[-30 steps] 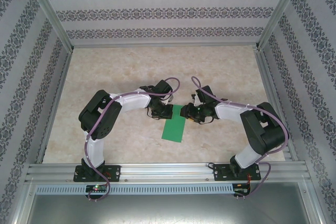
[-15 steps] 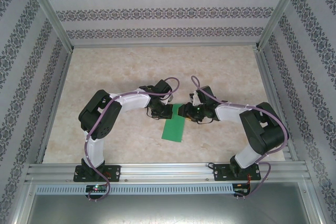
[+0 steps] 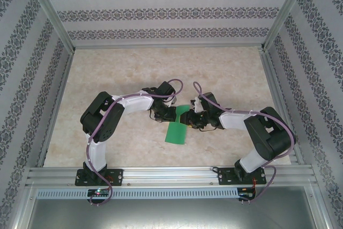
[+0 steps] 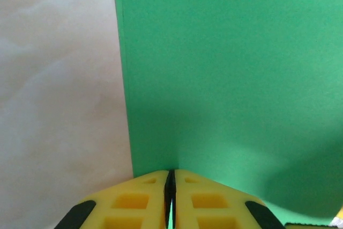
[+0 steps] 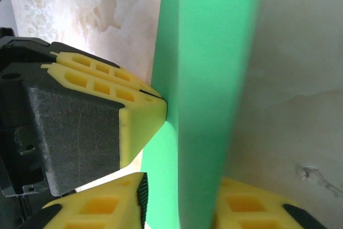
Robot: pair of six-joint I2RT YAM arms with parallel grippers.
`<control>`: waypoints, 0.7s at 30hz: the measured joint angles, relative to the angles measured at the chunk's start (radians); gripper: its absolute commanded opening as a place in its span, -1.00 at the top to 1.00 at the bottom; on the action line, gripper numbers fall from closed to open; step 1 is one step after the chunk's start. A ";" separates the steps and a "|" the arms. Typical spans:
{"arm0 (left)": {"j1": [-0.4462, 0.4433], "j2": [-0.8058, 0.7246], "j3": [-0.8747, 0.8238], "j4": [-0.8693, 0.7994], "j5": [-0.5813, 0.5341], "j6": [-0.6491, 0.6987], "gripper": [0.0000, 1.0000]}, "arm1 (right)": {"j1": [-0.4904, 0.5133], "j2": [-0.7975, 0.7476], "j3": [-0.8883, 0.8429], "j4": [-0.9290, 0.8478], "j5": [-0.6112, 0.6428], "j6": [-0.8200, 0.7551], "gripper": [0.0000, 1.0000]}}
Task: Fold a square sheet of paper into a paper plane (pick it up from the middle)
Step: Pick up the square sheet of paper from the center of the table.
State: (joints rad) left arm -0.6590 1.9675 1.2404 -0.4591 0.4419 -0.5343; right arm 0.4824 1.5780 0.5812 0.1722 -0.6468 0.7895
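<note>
Lying folded, the square sheet of paper [image 3: 177, 132] runs near-to-far.

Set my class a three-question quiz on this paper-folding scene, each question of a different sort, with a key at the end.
1. True or false: the left hand has its fingers pressed together.
2. What stands between the fingers of the right hand? A. the green sheet B. a pencil C. nothing
3. Seen from the top camera, what outline does the green sheet show on the table?
Key: 1 true; 2 A; 3 oblong, longer than wide.
</note>
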 measured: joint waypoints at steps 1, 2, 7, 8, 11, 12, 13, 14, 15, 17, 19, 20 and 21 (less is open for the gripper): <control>0.000 0.000 0.000 0.000 0.001 0.000 0.67 | 0.000 0.000 -0.004 0.004 -0.001 0.001 0.47; 0.000 0.000 0.000 0.000 0.003 0.000 0.64 | 0.000 0.000 -0.007 0.008 -0.002 0.002 0.50; 0.000 -0.003 0.001 0.005 0.015 -0.002 0.50 | 0.000 -0.001 -0.011 0.016 -0.011 0.012 0.67; 0.000 -0.004 0.001 0.006 0.019 -0.004 0.46 | -0.001 -0.001 -0.011 0.018 -0.016 0.014 0.70; 0.000 -0.012 0.001 0.008 0.022 -0.007 0.25 | -0.002 -0.002 -0.011 0.019 -0.026 0.017 0.79; 0.000 -0.016 0.001 0.007 0.021 -0.008 0.19 | -0.002 -0.003 -0.011 0.019 -0.029 0.016 0.81; 0.000 -0.020 0.001 0.004 0.021 -0.010 0.12 | -0.002 -0.006 -0.011 0.019 -0.031 0.017 0.84; 0.000 -0.026 0.001 -0.002 0.017 -0.011 0.07 | -0.002 -0.008 -0.008 0.019 -0.036 0.018 0.86; 0.002 -0.033 0.001 -0.010 0.012 -0.012 0.03 | -0.002 -0.010 -0.006 0.019 -0.040 0.019 0.88; 0.011 -0.056 -0.001 -0.031 -0.003 -0.012 -0.09 | -0.003 -0.013 0.004 0.019 -0.054 0.024 0.91; 0.024 -0.094 -0.005 -0.049 -0.015 -0.011 -0.17 | -0.003 -0.013 0.019 0.020 -0.068 0.027 0.93; 0.031 -0.119 -0.009 -0.055 -0.023 -0.011 -0.20 | -0.003 -0.013 0.027 0.021 -0.077 0.032 0.93; 0.038 -0.148 -0.017 -0.057 -0.030 -0.011 -0.22 | -0.002 -0.013 0.036 0.024 -0.084 0.038 0.93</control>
State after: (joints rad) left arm -0.6209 1.8198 1.2232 -0.5163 0.4118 -0.5457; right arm 0.4801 1.5654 0.6174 0.1959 -0.7311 0.8272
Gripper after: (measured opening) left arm 0.589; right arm 0.055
